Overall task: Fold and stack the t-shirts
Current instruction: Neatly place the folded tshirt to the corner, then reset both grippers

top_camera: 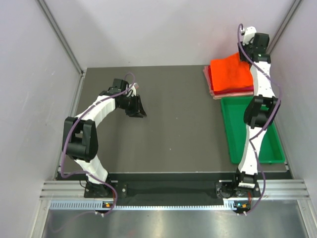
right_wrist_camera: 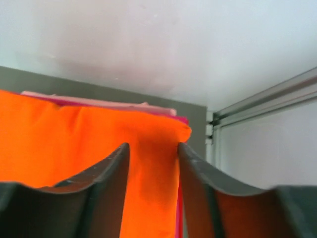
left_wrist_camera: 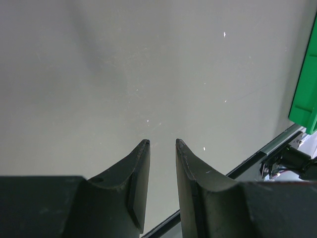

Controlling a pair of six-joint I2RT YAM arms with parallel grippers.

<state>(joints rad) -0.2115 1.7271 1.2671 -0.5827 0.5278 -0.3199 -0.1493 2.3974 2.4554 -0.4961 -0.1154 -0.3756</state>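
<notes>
The bright orange t-shirt (top_camera: 229, 74) lies folded on top of a stack at the table's back right, over the magenta shirt (top_camera: 237, 92) and the pale pink shirt (top_camera: 207, 78), whose edges stick out. My right gripper (top_camera: 246, 55) hovers over the stack's far right corner. In the right wrist view my right gripper (right_wrist_camera: 152, 146) is open, its fingers astride the orange shirt's (right_wrist_camera: 74, 139) corner, with magenta (right_wrist_camera: 183, 120) and pale pink (right_wrist_camera: 99, 101) edges behind. My left gripper (top_camera: 138, 111) is slightly open and empty over bare table at mid-left, also shown in its wrist view (left_wrist_camera: 162, 143).
A green plastic tray (top_camera: 233, 134) stands just in front of the stack at the right, under the right arm; its corner shows in the left wrist view (left_wrist_camera: 304, 89). Grey enclosure walls and a metal frame post (right_wrist_camera: 267, 99) stand close behind and right of the stack.
</notes>
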